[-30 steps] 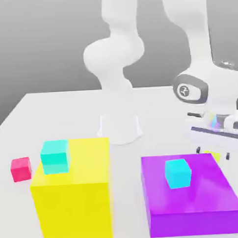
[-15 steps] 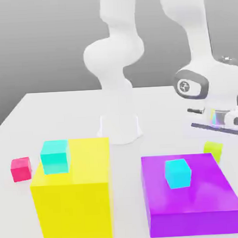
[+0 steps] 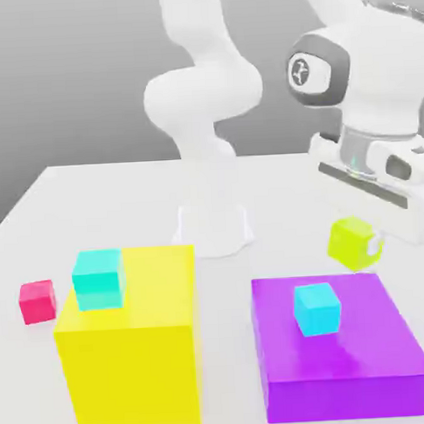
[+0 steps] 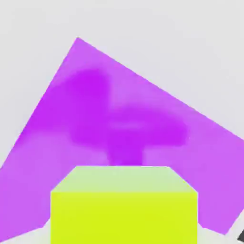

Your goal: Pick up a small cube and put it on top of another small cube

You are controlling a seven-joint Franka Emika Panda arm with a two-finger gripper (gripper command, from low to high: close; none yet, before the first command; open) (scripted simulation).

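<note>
Now we have the small lime yellow-green cube pinched in our closed claw, lifted off the white worktop beside the flat purple block. Carry phase: next we need alignment over the small cyan cube.

The white table carries the robot's white round base, which stands well off from the pincer toward the exterior view's left. Just below and in front of the pincer, a flat purple block rests on the table; much farther to the left sits a large yellow block, and beyond it, farthest from the pincer, a small pink cube.
</note>
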